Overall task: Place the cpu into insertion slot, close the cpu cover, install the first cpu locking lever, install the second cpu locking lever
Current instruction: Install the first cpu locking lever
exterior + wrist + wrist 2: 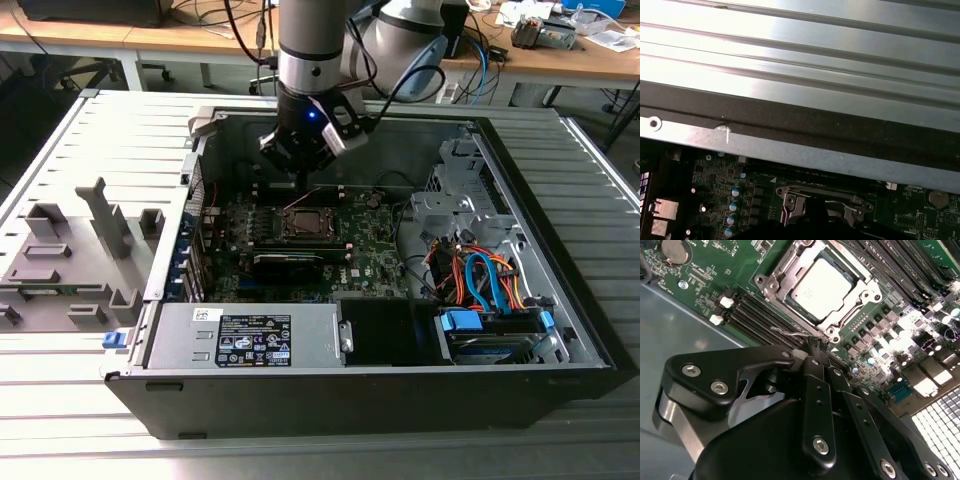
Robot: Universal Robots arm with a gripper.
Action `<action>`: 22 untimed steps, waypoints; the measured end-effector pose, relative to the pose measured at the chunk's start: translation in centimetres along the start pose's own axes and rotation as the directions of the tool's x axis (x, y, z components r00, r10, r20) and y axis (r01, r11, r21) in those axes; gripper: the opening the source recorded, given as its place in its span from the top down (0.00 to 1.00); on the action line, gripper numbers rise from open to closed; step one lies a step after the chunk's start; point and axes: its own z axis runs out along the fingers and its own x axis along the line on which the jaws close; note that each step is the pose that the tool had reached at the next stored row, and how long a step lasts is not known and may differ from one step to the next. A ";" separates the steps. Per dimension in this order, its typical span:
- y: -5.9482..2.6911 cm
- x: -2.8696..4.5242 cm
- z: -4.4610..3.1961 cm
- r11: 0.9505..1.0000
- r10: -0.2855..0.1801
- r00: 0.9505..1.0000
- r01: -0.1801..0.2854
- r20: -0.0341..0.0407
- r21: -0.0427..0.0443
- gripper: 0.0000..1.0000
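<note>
We see the cpu seated in the insertion slot with the cpu cover closed around it. Our gripper hovers just above; whether it grips anything we cannot tell. The thin locking lever looks springy, best pushed near its end.

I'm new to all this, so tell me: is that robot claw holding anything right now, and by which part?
That cannot be told. The gripper hangs just above the cpu cover, which lies shut over the cpu.

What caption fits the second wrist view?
The cpu sits in the insertion slot with the cpu cover closed around it.
</note>
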 end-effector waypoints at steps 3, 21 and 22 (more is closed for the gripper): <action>0.03 0.05 0.42 1.000 0.000 1.000 0.000 0.000 0.000 0.89; 0.83 0.66 2.36 1.000 0.000 1.000 0.000 0.000 0.003 0.89; 0.86 0.66 2.42 1.000 0.000 1.000 0.000 0.000 0.003 0.89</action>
